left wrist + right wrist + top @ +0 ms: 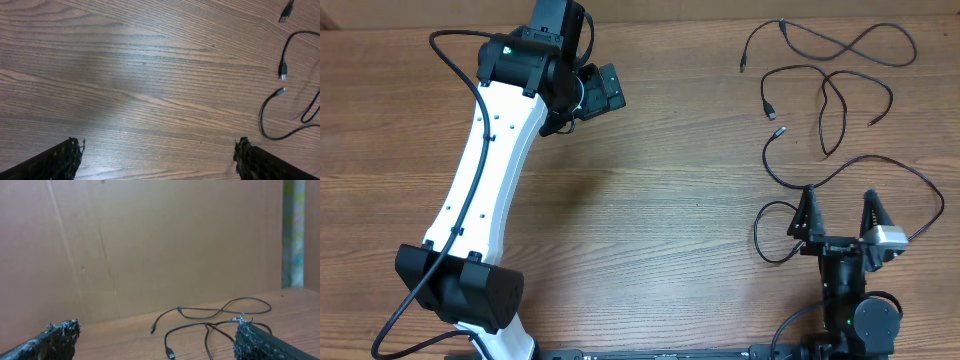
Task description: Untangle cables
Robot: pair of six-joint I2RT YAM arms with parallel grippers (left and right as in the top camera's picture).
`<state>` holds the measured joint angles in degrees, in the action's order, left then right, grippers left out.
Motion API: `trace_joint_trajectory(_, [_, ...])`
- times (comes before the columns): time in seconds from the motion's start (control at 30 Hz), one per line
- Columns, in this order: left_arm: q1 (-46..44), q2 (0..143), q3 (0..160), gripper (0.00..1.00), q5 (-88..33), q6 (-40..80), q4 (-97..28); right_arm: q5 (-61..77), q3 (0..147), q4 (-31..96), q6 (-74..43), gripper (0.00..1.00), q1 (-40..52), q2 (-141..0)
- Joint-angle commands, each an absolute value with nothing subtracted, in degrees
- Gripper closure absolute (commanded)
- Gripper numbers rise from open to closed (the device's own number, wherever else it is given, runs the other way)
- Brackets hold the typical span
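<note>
A wooden bench (670, 200) seen from above, with two robot arms and three thin black cables (821, 115) spread out beyond the right tool (839, 205). The right tool sits with its jaws wide apart and nothing between them. The nearest cord (840, 170) curves just past its fingertips, sweeps out to its right side and comes back toward it. The middle cord (865, 75) lies a little farther beyond the right tool and loops across itself. The farthest cord (840, 48) lies farther out again, in a loose figure of eight, and appears clear of the other two. The left tool (159, 147) hangs over bare wood well to the left of the right tool. It is also fully open and holds nothing. The untangling looks mostly done, since there is no tight knot and each cord can be followed along its own path. What seems left is opening the self-crossing loops. The nearest and middle cords may also need separating where their small plug ends lie close together, and whether they overlap there is too fine to tell. No box, tray or other container is in view.
</note>
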<state>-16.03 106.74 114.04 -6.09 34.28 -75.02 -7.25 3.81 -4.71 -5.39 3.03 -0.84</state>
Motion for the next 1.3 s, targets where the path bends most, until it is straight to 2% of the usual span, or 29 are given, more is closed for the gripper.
trace_joint_trajectory(0.0, [-15.7, 106.9, 115.2, 0.0, -5.3, 33.4, -75.0, -5.4, 1.5, -6.6, -2.7, 0.0, 2.8, -0.2])
trace_joint_trajectory(0.33, [-15.7, 106.9, 115.2, 0.0, -5.3, 33.4, -75.0, -2.7, 0.5, -6.6, 0.3, 0.0, 2.8, -0.2])
trace_joint_trajectory(0.77, [-15.7, 106.9, 115.2, 0.0, -5.3, 33.4, -75.0, -0.3, 0.4, 5.1, 3.2, 0.0, 2.9, -0.2])
trace_joint_trajectory(1.27, [-15.8, 106.9, 115.2, 0.01, -5.3, 33.4, -75.0, -0.6, 0.5, 5.1, 3.3, 0.0, 2.9, -0.2])
